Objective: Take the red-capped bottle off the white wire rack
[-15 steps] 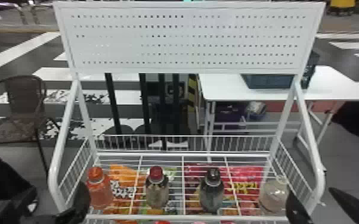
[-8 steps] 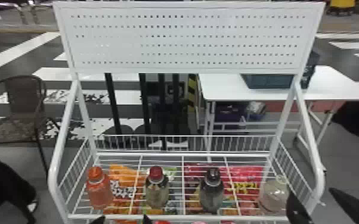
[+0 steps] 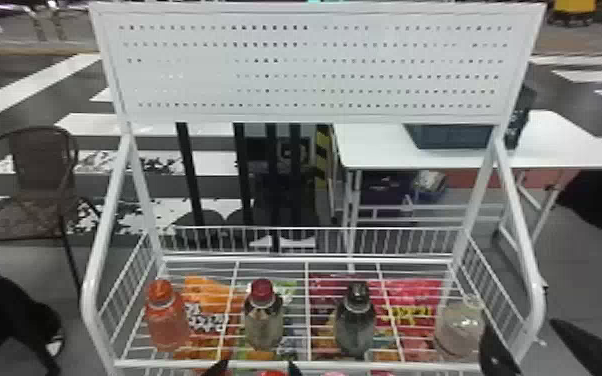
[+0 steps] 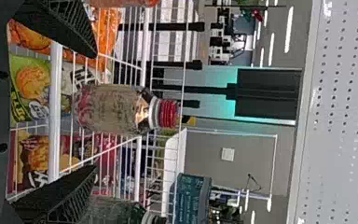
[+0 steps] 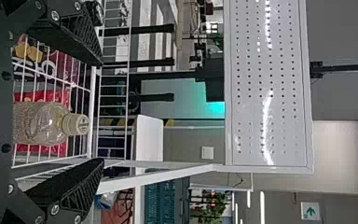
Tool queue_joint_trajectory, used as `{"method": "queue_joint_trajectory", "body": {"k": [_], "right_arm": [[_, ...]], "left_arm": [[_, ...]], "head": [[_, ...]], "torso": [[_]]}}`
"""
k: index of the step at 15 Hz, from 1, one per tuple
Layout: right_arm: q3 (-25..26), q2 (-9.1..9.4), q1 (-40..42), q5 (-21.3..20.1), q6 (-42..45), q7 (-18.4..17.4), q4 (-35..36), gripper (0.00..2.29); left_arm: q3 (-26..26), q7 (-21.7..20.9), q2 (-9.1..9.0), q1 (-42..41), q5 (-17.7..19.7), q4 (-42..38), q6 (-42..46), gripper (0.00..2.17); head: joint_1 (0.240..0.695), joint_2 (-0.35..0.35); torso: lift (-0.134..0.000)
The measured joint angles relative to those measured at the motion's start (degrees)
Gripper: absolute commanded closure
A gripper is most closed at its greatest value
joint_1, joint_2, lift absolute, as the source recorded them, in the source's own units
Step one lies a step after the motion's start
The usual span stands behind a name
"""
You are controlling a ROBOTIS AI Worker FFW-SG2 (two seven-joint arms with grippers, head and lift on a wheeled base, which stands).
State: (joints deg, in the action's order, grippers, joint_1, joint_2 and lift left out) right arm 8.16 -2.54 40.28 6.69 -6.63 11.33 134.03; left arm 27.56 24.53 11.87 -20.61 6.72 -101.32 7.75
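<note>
Two fingers of my left pincer were spread at the front edge of the rack, presumably to admit the red-capped bottle. It stood upright behind that edge, ungripped. My right pincer, also spread, was near the right front corner, likely leaving the approach free.

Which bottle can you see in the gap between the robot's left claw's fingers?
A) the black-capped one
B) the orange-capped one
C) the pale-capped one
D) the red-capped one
D, because in the left wrist view the red-capped bottle shows in the gap between the open fingers of the left claw.
</note>
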Motion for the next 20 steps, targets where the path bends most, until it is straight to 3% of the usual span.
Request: {"method": "queue_joint_trajectory", "body": {"k": [7, 12, 17, 20], "right_arm": [[1.94, -0.16, 0.87, 0.63, 0.52, 0.58, 0.07, 0.16], [2.98, -0.18, 0.96, 0.74, 0.35, 0.71, 0.0, 0.16], [3.01, -0.09, 0.85, 0.69, -0.12, 0.71, -0.08, 0.16], [3.21, -0.14, 1.22, 0.69, -0.18, 0.71, 0.35, 0.16]], "left_arm": [[1.41, 1.21, -4.81, 12.59, -2.63, 17.98, 3.83, 0.02], [0.11, 1.08, -5.25, 17.95, -2.0, 25.4, 8.89, 0.02], [0.09, -2.51, -6.24, 22.77, 0.06, 29.66, 8.98, 0.03], [0.21, -3.35, -6.95, 25.42, 0.25, 33.28, 8.77, 0.44]], "head": [[0.499, 0.0], [0.499, 0.0], [0.499, 0.0], [0.499, 0.0]], "torso": [[0.0], [0.0], [0.0], [0.0]]}}
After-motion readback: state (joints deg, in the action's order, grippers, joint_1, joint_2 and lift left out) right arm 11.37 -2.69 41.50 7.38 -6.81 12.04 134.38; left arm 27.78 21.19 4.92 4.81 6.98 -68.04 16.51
